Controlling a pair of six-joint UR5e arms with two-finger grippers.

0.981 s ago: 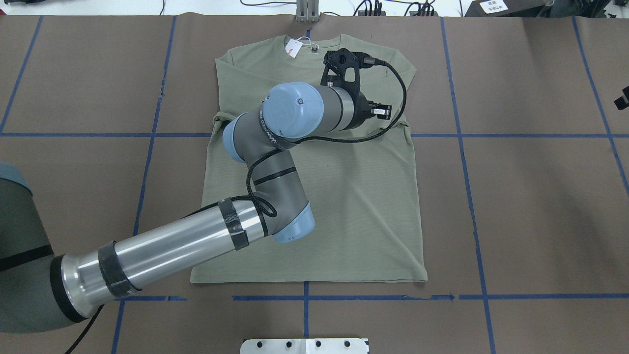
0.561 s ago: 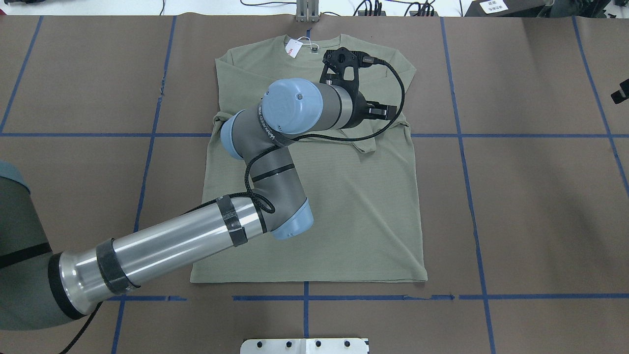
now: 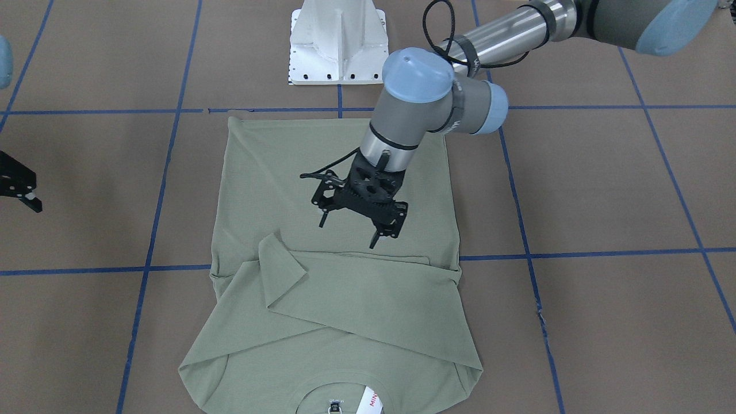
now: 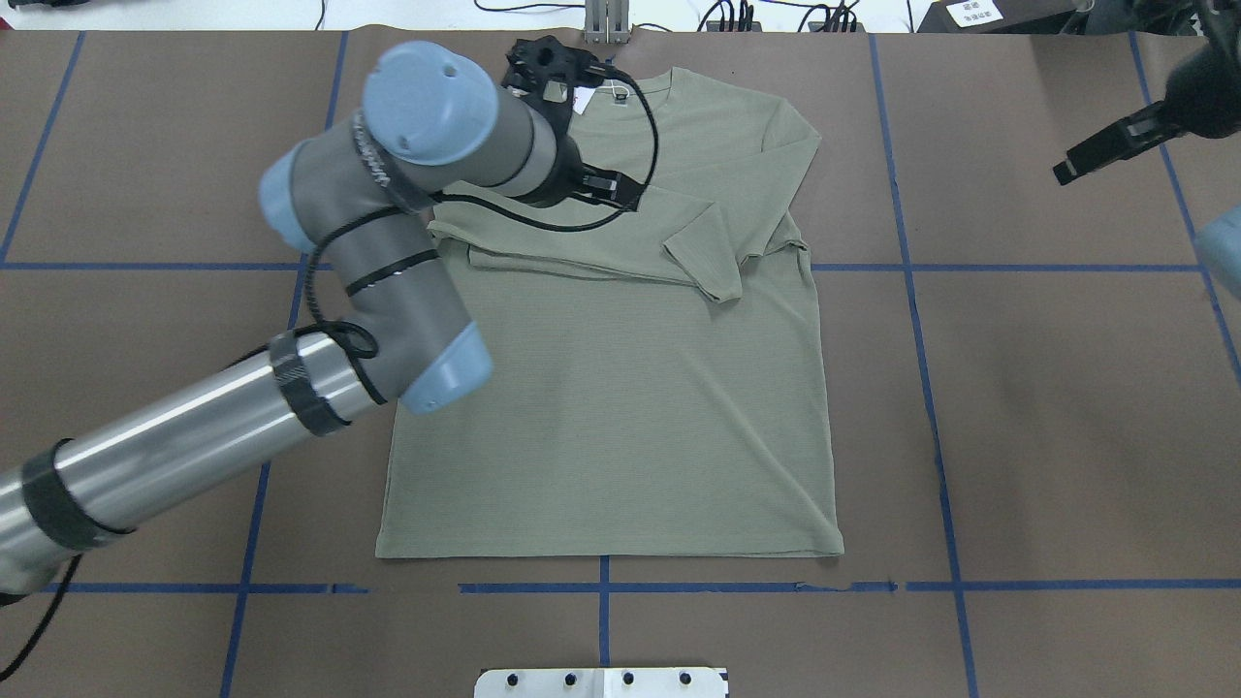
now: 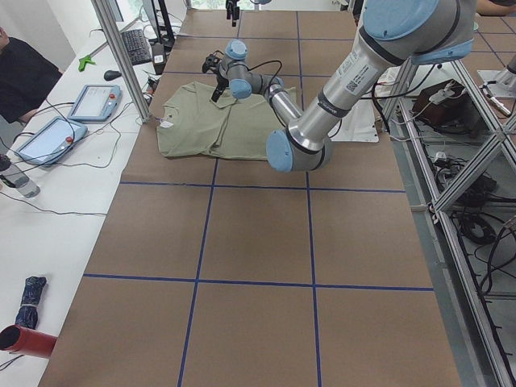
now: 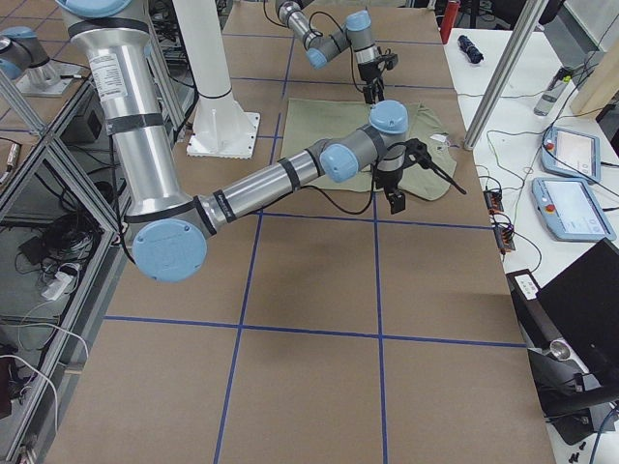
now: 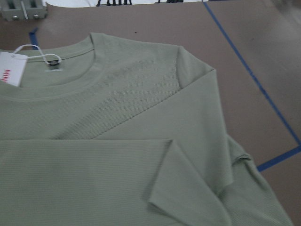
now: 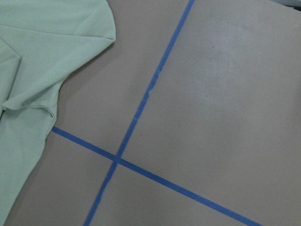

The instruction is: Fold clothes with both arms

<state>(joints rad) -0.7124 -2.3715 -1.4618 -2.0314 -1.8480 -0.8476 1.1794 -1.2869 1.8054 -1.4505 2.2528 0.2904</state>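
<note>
Over the shirt [image 3: 276,172], the left pincer [image 3: 349,229] hangs open, empty; its loose cable [image 4: 655,145] could snag the folded sleeve [image 3: 368,305].

The brown tabletop [image 4: 1066,407] carries blue tape lines [image 4: 1018,267]. A green shirt [image 4: 620,417] lies flat on it, near a white base [image 3: 336,40].

Your left arm [image 4: 175,456] reaches forward, elbow bent; your left gripper [image 3: 347,233] points down, jaws spread and empty. Your right gripper [image 4: 1078,166] hovers far to the right.
</note>
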